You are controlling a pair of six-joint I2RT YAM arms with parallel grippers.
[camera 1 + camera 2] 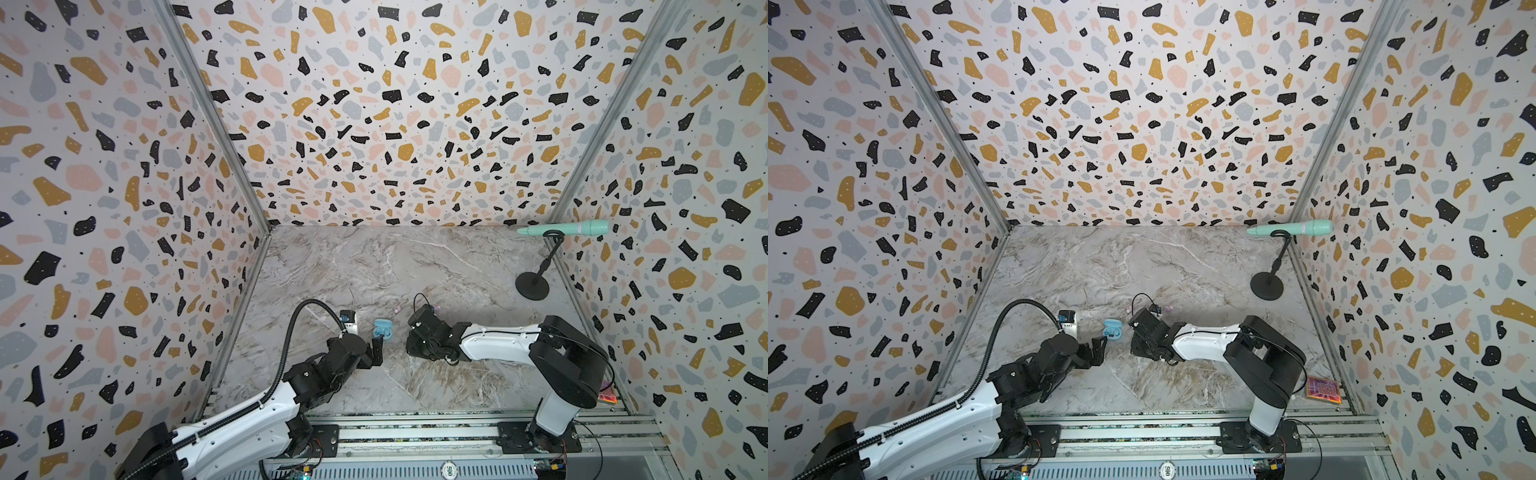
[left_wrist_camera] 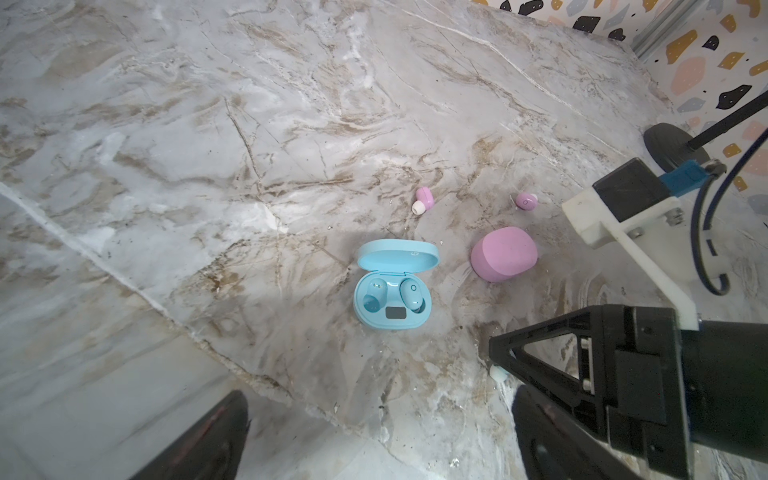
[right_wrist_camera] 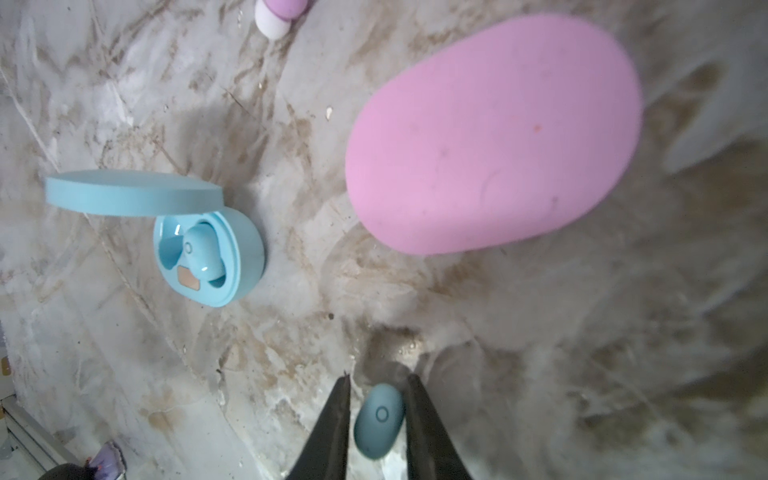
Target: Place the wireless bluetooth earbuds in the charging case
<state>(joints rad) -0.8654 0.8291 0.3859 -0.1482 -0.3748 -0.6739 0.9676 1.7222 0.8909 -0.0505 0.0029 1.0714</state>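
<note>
The blue charging case (image 2: 394, 316) lies open on the marble table, lid (image 2: 398, 254) up, seen in both top views (image 1: 381, 328) (image 1: 1112, 329). One blue earbud (image 2: 411, 293) sits in a socket. My right gripper (image 3: 379, 386) is shut on a second blue earbud (image 3: 379, 419) low over the table, to the right of the case (image 3: 208, 253). My left gripper (image 2: 374, 436) hangs open and holds nothing, just in front of the case (image 1: 376, 347). Two pink earbuds (image 2: 424, 199) (image 2: 526, 200) lie loose behind a shut pink case (image 2: 504, 253) (image 3: 494, 133).
A mint microphone (image 1: 565, 228) rests on a black stand (image 1: 532, 284) at the back right. A colourful card (image 1: 1323, 388) lies at the front right corner. Patterned walls close in the table on three sides.
</note>
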